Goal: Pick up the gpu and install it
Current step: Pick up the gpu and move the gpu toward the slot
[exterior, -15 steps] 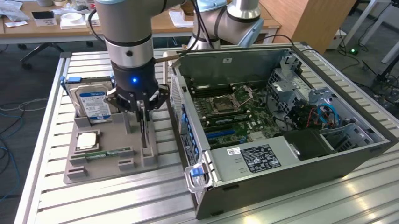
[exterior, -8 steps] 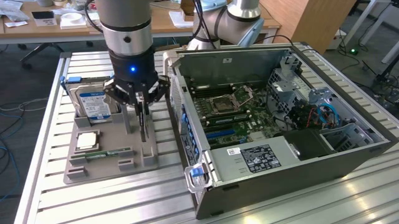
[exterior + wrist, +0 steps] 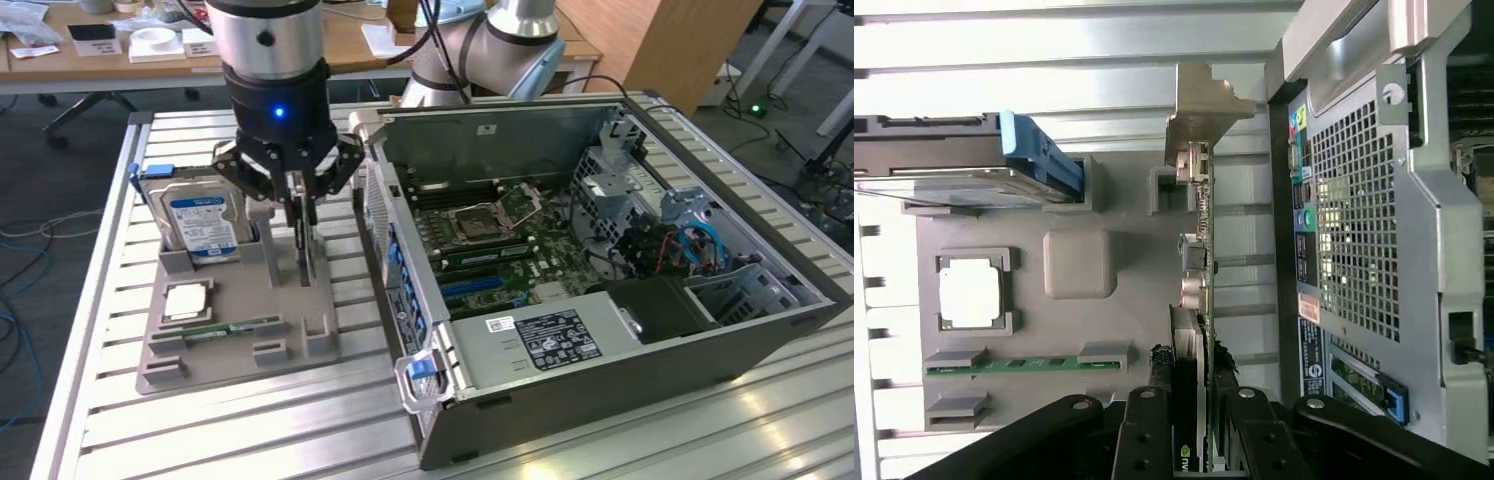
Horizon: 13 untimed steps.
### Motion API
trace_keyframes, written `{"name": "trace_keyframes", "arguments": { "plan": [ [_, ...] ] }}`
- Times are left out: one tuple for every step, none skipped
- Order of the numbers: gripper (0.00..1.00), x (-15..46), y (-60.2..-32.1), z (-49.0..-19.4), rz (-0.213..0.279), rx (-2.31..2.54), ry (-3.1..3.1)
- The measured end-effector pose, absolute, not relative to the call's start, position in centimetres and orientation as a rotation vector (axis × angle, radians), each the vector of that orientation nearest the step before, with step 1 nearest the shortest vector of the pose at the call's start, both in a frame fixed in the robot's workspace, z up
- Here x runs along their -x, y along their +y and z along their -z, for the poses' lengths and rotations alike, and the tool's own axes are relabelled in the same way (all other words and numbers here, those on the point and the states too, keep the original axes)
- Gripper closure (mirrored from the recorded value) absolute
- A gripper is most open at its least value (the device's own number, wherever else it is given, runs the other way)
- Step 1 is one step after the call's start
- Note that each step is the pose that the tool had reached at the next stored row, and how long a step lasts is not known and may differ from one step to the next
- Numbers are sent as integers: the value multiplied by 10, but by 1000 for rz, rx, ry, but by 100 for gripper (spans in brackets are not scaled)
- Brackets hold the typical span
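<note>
Graphics card [image 3: 311, 256]: where did it stand from your claw [image 3: 303, 222]? (Reader)

Directly beneath it. The card was held on edge above the grey tray [image 3: 227, 352], and your claw hung straight above, one finger on each flat face. (Legend)

Were the fingers wide or narrow? (Reader)

Narrow. In the wrist view the claw [image 3: 1194, 372] sat drawn in against both faces of the card [image 3: 1200, 280], with no gap to be seen on either side. You may read that as a grip on the card, and the card's lower edge looked clear of the tray. (Legend)

Which way did its long axis run? (Reader)

Along the tray [image 3: 1114, 330], level with the table. It ran from the end between your fingers out to the silver metal bracket [image 3: 1200, 105] at the far end. You held it near one end, not at its middle. (Legend)

And the computer case [image 3: 747, 275]? (Reader)

It lay open, just beside the tray on the exterior view's right. The card's long axis ran roughly parallel to the case's near wall [image 3: 1354, 200], which showed its grille and ports. The hard drive [image 3: 200, 215] stood in the same tray on the exterior view's left, apart from your fingers. (Legend)
</note>
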<state>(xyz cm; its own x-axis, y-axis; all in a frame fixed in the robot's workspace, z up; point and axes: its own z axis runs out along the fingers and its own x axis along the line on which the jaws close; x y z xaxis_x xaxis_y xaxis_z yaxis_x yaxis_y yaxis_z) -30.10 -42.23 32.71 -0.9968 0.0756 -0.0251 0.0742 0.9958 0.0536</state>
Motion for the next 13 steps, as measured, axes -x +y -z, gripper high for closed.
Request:
{"name": "trace_keyframes", "arguments": {
  "plan": [
    [74,301,-422,-331,-82,-117,3111],
    [74,301,-422,-336,-82,-117,3111],
    [74,301,-422,-341,-82,-117,3111],
    [74,301,-422,-345,-82,-117,3111],
    [74,301,-422,-350,-82,-117,3111],
    [74,301,-422,-354,-82,-117,3111],
    [74,301,-422,-359,-82,-117,3111],
    [74,301,-422,-363,-82,-117,3111],
    [74,301,-422,-368,-82,-117,3111],
    [74,301,-422,-372,-82,-117,3111],
    [74,301,-422,-377,-82,-117,3110],
    [74,301,-422,-381,-82,-117,3110],
    [74,301,-422,-386,-82,-117,3110]
  ]
}}
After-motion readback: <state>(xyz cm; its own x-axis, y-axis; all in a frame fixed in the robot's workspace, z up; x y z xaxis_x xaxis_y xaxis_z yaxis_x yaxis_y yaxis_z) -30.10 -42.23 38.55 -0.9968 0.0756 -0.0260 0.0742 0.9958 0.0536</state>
